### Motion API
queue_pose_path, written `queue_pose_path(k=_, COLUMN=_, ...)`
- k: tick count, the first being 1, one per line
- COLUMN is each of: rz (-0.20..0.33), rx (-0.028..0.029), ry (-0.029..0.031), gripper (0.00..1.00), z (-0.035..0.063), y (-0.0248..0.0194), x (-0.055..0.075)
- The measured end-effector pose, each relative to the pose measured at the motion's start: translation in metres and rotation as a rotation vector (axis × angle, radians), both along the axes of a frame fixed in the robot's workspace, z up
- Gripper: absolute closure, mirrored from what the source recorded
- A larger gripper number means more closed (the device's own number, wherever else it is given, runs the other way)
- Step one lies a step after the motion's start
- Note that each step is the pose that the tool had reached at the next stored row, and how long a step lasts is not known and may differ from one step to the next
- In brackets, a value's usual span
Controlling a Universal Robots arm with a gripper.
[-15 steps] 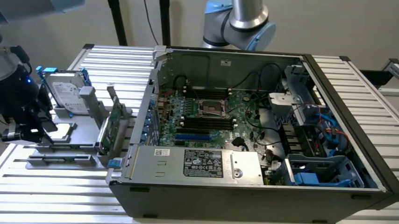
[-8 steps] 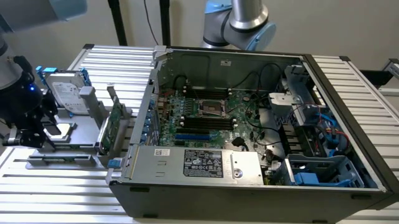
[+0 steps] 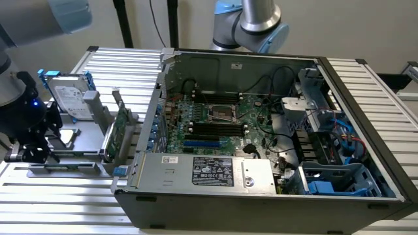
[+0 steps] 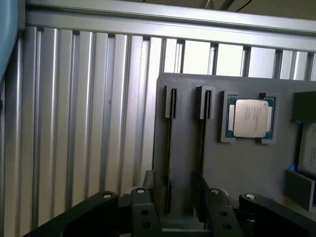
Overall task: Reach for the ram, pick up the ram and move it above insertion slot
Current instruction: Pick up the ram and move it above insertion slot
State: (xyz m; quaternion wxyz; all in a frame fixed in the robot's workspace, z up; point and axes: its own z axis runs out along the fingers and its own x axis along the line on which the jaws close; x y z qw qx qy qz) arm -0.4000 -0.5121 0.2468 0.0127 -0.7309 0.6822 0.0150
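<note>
No text legible: black sticker on the power supply (image 3: pixel 212 172), white label on the hard drive (image 3: pixel 67 100), faint print on the processor (image 4: pixel 249 117), all too fine to read.

We see the computer case (image 3: pixel 261 196) on the desk (image 3: pixel 124 61). At the exterior view's left of it, a rack (image 3: pixel 85 147) holds a hard drive (image 3: pixel 67 100), a card (image 3: pixel 117 132) and a processor (image 4: pixel 249 118).

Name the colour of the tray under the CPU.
Grey. The tray shows best in the wrist view.
</note>
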Motion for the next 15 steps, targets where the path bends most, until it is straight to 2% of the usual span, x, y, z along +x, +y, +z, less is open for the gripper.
queue_pose_path(k=15, rz=0.0, rx=0.0, ry=0.0013, gripper=0.58, z=-0.0273, y=-0.0025, x=0.0)
